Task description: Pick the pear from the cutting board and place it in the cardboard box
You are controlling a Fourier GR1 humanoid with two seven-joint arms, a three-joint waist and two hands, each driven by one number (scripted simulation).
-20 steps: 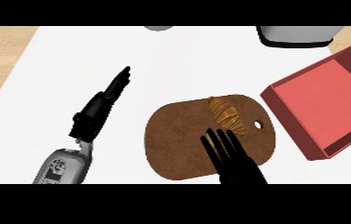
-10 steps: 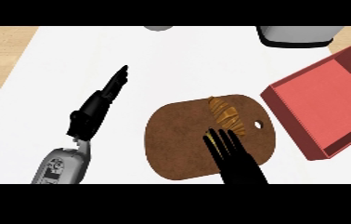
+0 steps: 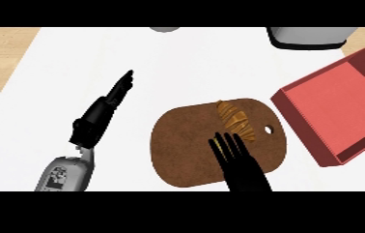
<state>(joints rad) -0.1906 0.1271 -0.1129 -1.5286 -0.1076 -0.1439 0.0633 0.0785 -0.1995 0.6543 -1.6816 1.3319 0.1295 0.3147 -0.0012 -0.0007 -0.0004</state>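
The right hand [image 3: 242, 171] is hovering over the near end of the brown oval wooden cutting board [image 3: 184, 147]. It is sitting just where it was half a second ago, with no shift to speak of. Its fingers are stretching straight and spread, gripping nothing, the tips reaching just beside the near end of the golden-brown pear [image 3: 234, 117]. Whether they are touching it cannot be told.

The pear is lying on the board's right half, beside the hanging hole, and it is not budging from its earlier spot.

Off to the right, the red open box [image 3: 331, 106] is sitting tilted at the edge of view, just beside the board, showing only its plain red floor inside.

Out on the left, the left hand [image 3: 100, 116] is resting flat-fingered and relaxed on the white counter [image 3: 214, 63], well apart from the board, unchanged too.

Counting up: one pear, one board, one box, two hands. There are also two grey items peeking in at the far edge, a large grey vessel [image 3: 310, 37] and a small grey object [image 3: 165, 29].
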